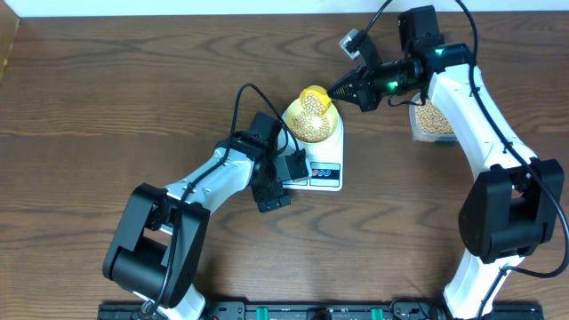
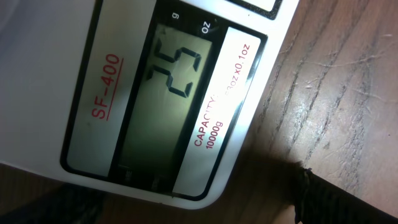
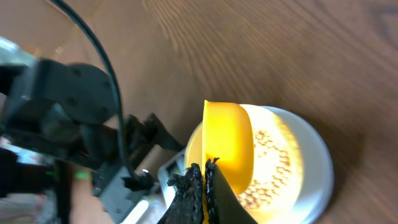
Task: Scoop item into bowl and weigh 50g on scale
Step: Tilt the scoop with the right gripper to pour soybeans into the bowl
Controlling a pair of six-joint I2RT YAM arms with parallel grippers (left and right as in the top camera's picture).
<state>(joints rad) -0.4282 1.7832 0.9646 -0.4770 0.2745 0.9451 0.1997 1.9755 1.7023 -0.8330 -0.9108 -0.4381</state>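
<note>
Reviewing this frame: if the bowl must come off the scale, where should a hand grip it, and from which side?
Probably the thin rim of the bowl, pinched from above on the side away from the scoop. The scoop, held by the right hand, overhangs one edge and beans fill the inside.

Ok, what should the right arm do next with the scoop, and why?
Probably level the yellow scoop and hold off pouring: the shut right gripper holds it tipped over the bowl, beans already lie inside, and the scale shows a two-digit reading worth checking first.
</note>
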